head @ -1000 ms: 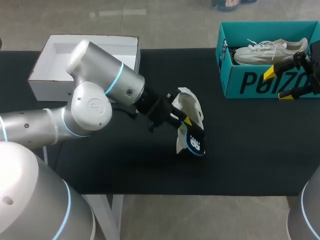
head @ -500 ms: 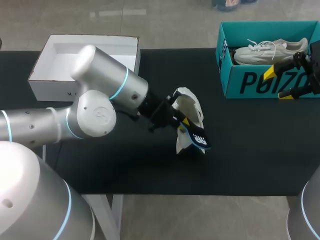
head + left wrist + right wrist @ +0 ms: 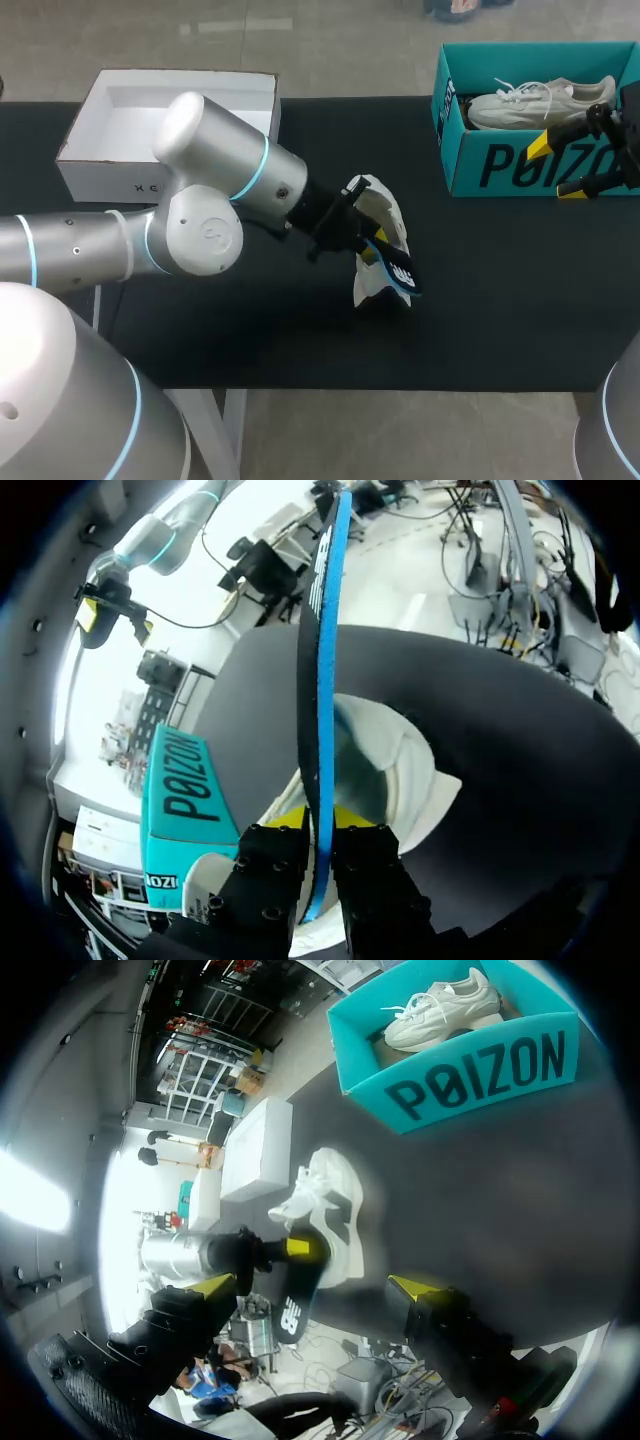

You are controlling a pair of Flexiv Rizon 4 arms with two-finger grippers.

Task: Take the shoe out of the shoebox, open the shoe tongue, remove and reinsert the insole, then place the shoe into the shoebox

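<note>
Left pincer (image 3: 365, 245): my fingers are clamped on the insole (image 3: 398, 272), one on each face near one end. In the left wrist view the insole (image 3: 318, 680) runs straight out ahead of the fingers, seen edge-on, blue edge showing.

Shoe (image 3: 385, 220): white, on the black table (image 3: 250, 330) near its middle, just ahead of my left fingers. The insole lies against it on the side toward the table's near edge. Whether any of it sits inside the shoe, I cannot tell.

Right pincer (image 3: 554, 168): fingers spread wide, nothing between them, held just in front of the teal shoebox (image 3: 500, 165) and well apart from the shoe.

Second shoe (image 3: 540, 100) lies in that shoebox. White box (image 3: 100, 170) at the far left.
</note>
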